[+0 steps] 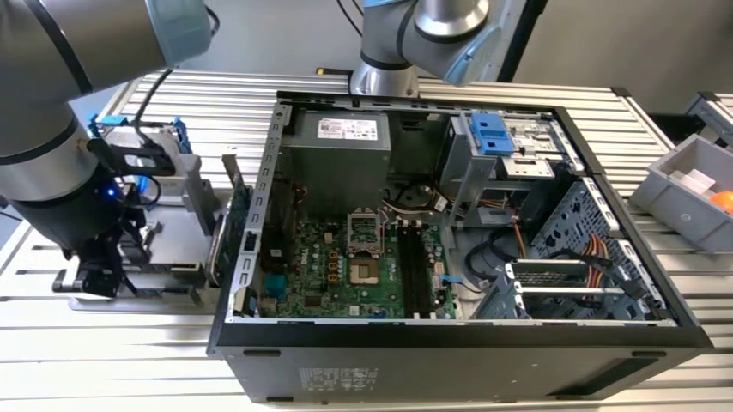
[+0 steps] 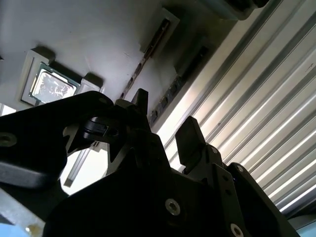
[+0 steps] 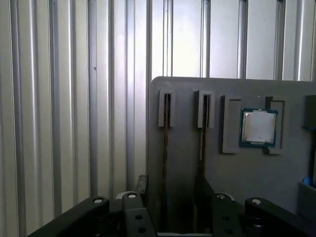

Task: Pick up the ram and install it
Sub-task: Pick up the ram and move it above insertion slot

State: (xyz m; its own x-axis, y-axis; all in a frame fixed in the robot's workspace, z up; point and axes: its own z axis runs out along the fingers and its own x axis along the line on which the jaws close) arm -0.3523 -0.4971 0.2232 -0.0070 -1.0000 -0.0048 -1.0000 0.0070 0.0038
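- The ram [image 3: 166, 148] [image 2: 173, 91] stood on edge in a narrow slot of the grey holder [image 3: 182, 207] [image 1: 172, 253], which lay flat on the slatted table [image 1: 137, 343] at the exterior view's left.
- I saw the gripper [image 3: 173, 185] [image 2: 165, 119] wide open and holding nothing. One finger sat on either side of the ram's line, and I could not tell whether either one touched it.
- A second thin stick [image 3: 203, 131] [image 2: 146, 49] stood in the neighbouring slot, just beside the ram.
- Past that stick, a square silver chip [image 3: 258, 127] [image 2: 52, 87] lay in its own recess of the holder.
- The open computer case [image 1: 458, 333] stood beside the holder, its near wall between the holder and the green motherboard [image 1: 332, 266].
- The black slots [image 1: 414, 266] on that board looked unfilled.
- A grey bin [image 1: 675, 184] at the exterior view's right held something orange [image 1: 722, 202].
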